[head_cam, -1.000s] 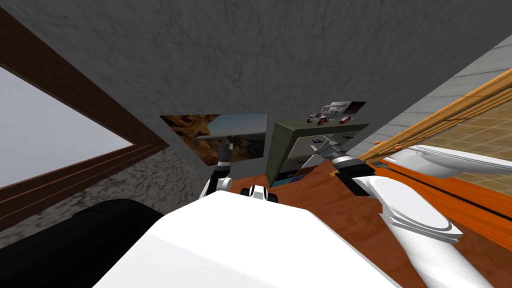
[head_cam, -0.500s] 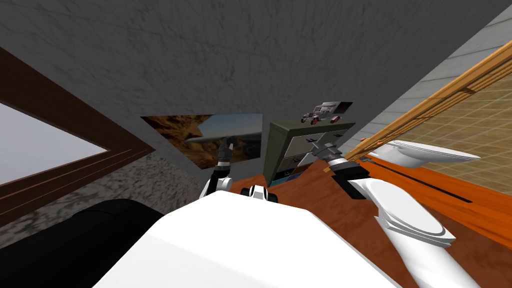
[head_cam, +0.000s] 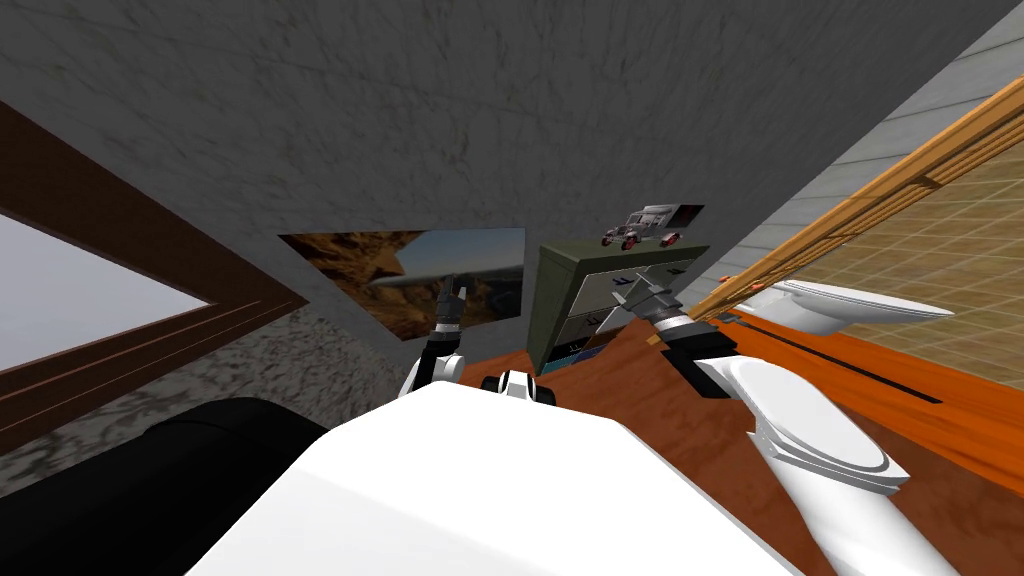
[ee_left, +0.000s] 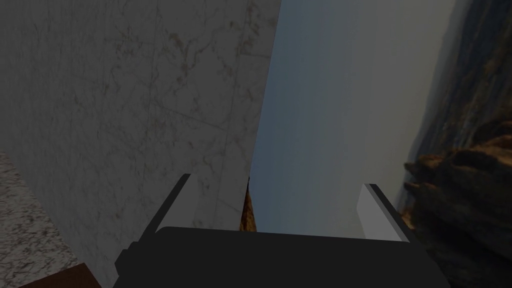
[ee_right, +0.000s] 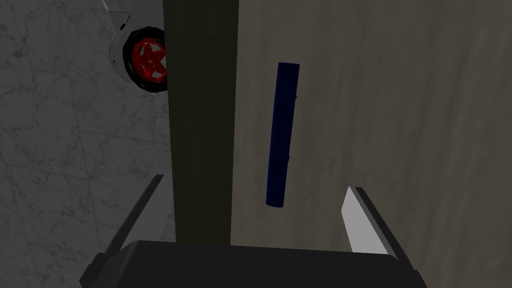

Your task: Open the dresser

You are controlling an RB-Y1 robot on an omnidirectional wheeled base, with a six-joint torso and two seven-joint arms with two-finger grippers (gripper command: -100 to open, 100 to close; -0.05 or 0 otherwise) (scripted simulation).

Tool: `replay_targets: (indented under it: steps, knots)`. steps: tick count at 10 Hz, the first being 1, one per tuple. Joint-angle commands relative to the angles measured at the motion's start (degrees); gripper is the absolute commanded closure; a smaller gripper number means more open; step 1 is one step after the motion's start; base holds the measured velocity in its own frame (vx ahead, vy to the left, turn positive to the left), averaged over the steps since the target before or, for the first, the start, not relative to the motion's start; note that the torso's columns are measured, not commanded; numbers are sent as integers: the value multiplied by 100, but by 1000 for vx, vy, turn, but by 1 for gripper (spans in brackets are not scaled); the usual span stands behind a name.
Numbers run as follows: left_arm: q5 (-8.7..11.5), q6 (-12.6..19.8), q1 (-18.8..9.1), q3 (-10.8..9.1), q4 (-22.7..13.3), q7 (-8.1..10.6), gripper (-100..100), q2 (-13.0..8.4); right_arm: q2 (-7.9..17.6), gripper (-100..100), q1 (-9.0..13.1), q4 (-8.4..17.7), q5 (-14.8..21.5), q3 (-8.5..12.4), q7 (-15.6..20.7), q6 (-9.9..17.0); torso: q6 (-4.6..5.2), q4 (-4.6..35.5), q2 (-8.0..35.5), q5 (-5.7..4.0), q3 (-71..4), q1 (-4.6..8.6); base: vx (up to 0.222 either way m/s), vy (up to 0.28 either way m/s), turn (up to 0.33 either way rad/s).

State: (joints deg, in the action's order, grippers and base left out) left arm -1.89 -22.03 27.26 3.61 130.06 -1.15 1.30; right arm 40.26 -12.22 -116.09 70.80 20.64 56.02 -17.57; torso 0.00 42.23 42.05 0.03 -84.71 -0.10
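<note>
Right end effector (ee_right: 254, 183), blades spread, faces slim dark-blue bar handle (ee_right: 281, 135) on olive dresser (head_cam: 555, 290).

No readable text, label or number anywhere — nothing legible. The dresser (head_cam: 555, 300) and its blue handle (ee_right: 282, 135) look plain; the toy truck (head_cam: 650, 225) shows no lettering.

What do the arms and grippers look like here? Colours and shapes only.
Right arm: rounded white shell, black wrist joint with a light grey ring. Left arm: white segments with dark joints. Right gripper and left gripper match: a dark boxy body carrying two thin, flat, light grey fingers with dark outer edges, tips cut at a slant. No cables or markings visible.
</note>
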Motion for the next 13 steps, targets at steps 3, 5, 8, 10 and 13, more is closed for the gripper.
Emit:
replay_targets:
  steps: [3, 5, 8, 10, 13]
  knots:
    - [0, 0, -2, -1, 0, 0, 0, -1, 37, 100, -15, -67, -38, 32, -53, -40, 17, 39, 74, -2, 38, 50, -93, -49, -35]
    - [0, 1, -3, -1, -1, 0, 0, -1, 57, 100, -30, -123, -65, 52, -78, -71, 6, 20, 58, -10, 36, 35, -174, -75, -65]
    - [0, 0, -1, 0, 0, 0, 0, 0, -27, -100, -35, -58, -15, -4, 11, -38, -6, -15, -45, 6, -29, -19, 28, 10, 38]
    - [0, -1, 1, 0, 1, 0, 0, 0, -96, -100, -42, -15, 31, -59, 79, -3, -1, -8, -17, 1, -13, -1, 159, 47, 53]
    - [0, 0, 0, 0, 0, 0, 0, 0, 136, -100, 3, 37, -58, 81, -94, -61, 3, 15, 49, -3, 31, 8, 105, 48, -5]
